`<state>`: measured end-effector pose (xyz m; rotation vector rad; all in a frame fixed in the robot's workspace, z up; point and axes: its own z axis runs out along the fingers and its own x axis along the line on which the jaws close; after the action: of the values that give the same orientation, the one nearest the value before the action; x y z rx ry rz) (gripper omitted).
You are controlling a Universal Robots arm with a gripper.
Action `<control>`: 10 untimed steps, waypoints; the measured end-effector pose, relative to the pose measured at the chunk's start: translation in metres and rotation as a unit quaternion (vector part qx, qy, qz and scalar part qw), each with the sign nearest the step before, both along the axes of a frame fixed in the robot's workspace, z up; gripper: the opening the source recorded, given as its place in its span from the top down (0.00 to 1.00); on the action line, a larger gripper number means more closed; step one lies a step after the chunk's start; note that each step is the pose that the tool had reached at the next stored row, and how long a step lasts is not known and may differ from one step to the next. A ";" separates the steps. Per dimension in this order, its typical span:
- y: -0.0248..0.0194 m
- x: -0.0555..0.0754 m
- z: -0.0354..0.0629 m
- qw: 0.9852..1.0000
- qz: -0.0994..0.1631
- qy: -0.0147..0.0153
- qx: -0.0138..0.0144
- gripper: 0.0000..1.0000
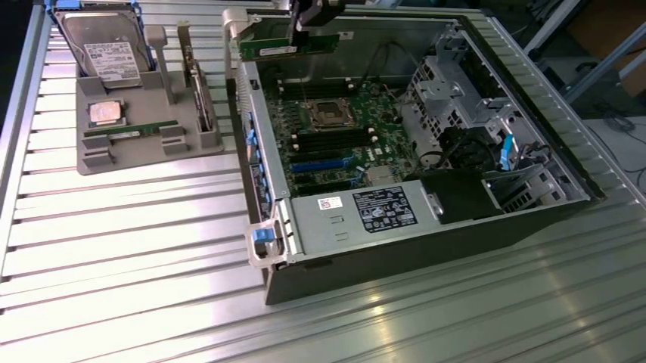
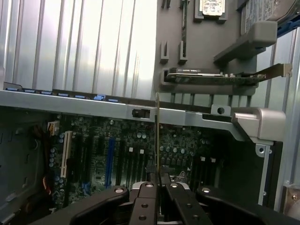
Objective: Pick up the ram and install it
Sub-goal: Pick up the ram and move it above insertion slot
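Since a memory stick has to go into its slot edge-first, the gripper (image 2: 158, 180) is clamped shut on the ram (image 2: 157, 136), holding it upright over the motherboard (image 1: 333, 144) at the far end of the open computer case (image 1: 404, 261). Its twin (image 1: 126, 132) lies in the grey tray (image 1: 141, 155) at the exterior view's left.

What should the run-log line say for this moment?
gripper: shut on ram | ram: held above open computer case | seated: no

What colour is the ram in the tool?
Green. The ram shows best in the exterior view.
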<state>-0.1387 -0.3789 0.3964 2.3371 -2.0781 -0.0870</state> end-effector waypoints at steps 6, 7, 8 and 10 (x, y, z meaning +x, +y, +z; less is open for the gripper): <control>0.0000 0.016 0.0000 1.000 0.000 0.000 0.000 0.88; 0.0000 0.018 0.0000 1.000 0.000 0.000 0.000 0.88; 0.0000 0.020 0.0000 1.000 0.000 0.000 0.000 0.88; 0.0000 0.025 0.0000 1.000 0.000 0.000 0.000 0.88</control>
<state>-0.1133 -0.3789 0.3965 2.3371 -2.0781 -0.0869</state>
